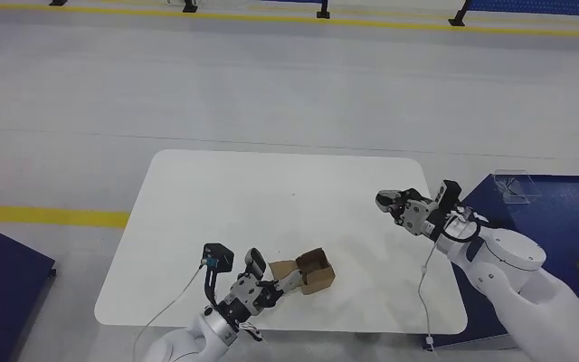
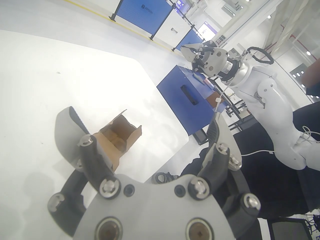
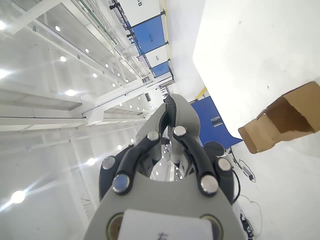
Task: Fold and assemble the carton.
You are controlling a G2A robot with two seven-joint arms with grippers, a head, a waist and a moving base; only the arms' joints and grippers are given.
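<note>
Small brown cardboard carton [image 1: 312,269], flaps open, lies nr front edge of white rounded table [image 1: 271,190]. L gripper [image 1: 274,271] spread wide, carton just beside one finger. R gripper [image 1: 389,200] fingers pressed together, empty, nr right edge.

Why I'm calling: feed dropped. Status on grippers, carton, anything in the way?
Left gripper open beside carton, contact unclear. Right gripper shut, empty, off to the side. Carton on table, one end open, not assembled. Nothing seen blocking.
</note>
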